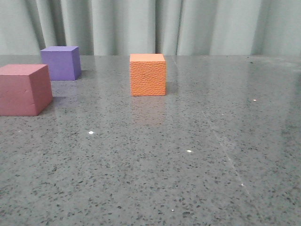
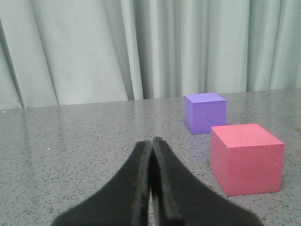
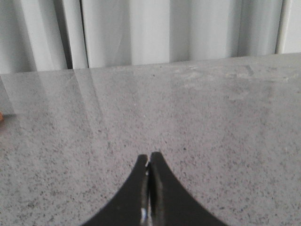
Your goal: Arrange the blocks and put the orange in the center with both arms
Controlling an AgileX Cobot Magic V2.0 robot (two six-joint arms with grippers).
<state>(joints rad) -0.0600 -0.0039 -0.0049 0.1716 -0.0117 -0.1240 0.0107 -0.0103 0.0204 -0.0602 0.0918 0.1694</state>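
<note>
Sitting mid-table toward the back, the orange cube (image 1: 147, 74) stands upright and alone, well apart from both other blocks. The purple cube (image 1: 60, 62) is back-left near the curtain (image 1: 188, 26), and the pink cube (image 1: 24, 89) is nearer and further left, partly cut off by the front view's edge. Neither arm shows in the front view.

The left gripper (image 2: 151, 143) has its fingers pressed together with nothing between them; the right gripper (image 3: 148, 157) is likewise closed and empty.

The main risk, as I judge it, is a closed gripper going at a cube: it would shove or tip the light foam instead of grasping it, so the jaws must spread first. The pink and purple cubes stand near each other, so reaching for one could nudge the other, and the purple one has little room behind it before the curtain. The orange cube's pebbled faces should grip well, but foam may squash and twist if pinched off-centre. Both arms converging on the middle could also collide.

The table (image 1: 155, 169) is open across the front and the whole right side, giving the right arm free approach. The left edge lies well beyond the pink cube, though exactly where cannot be told.
</note>
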